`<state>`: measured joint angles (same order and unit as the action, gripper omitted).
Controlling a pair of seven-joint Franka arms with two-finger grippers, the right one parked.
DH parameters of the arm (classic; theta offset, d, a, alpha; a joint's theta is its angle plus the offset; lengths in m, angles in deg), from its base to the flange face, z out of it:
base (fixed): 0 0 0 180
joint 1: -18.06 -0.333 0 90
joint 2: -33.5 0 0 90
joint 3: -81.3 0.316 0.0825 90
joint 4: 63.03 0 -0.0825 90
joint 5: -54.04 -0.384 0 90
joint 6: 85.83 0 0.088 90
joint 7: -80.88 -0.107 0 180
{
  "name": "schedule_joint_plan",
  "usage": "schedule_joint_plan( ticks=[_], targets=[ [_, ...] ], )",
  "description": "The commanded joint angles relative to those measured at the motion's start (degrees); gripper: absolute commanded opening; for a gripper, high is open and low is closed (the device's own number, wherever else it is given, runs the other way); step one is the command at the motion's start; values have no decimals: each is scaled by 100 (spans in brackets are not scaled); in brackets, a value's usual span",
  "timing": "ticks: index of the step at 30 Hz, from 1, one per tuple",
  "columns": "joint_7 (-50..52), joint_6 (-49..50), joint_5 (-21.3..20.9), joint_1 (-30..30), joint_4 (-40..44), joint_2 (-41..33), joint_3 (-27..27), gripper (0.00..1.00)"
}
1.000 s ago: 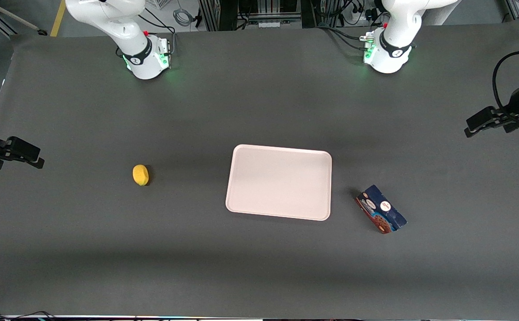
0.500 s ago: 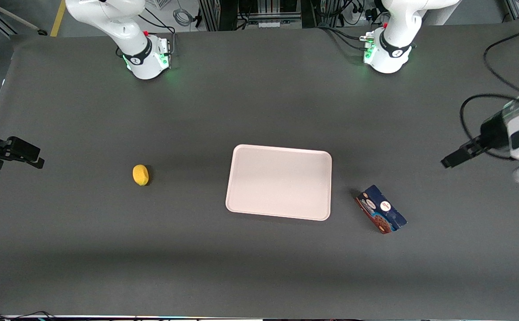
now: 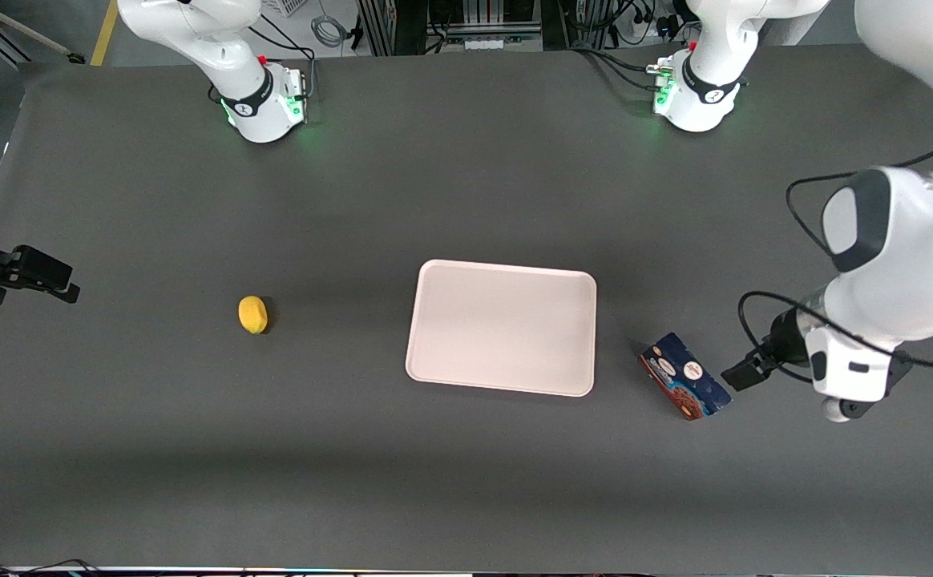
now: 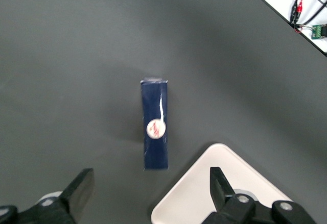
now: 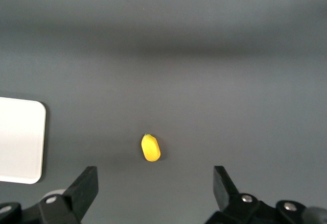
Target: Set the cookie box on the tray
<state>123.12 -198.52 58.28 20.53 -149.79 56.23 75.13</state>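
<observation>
Fingers (image 4: pixel 84 191) spread wide, released, holding nothing; gripper (image 3: pixel 741 375) hovers above worktop (image 3: pixel 466 481), near cookie box (image 3: pixel 684 377) but not touching it. Box lies flat on worktop between fingers and tray (image 3: pixel 502 327), apart from tray rim.

Risks, as judged: box sits skewed, so fingers closing off-axis could twist or shove it; light carton could crush under hard squeeze; low carry could clip tray rim.

Arm reaches in from working end, wrist pointing down.

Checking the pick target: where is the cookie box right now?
The cookie box lies on the table beside the tray, toward the working arm's end; the open gripper hovers above it.
</observation>
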Motion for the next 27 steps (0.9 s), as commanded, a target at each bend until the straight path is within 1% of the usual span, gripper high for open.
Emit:
schedule_joint_plan(
  ticks=[1, 6, 12, 21, 27],
  targets=[
    [144, -183, -55, 70, 230, 407, 72, 100],
    [504, -341, -55, 96, 203, 662, 72, 100],
    [733, -482, -82, 271, 168, 856, 80, 100],
    [751, -509, -231, 395, 168, 1076, 186, 100],
    [777, -754, -275, 456, 10, 1146, 186, 100]
  ],
)
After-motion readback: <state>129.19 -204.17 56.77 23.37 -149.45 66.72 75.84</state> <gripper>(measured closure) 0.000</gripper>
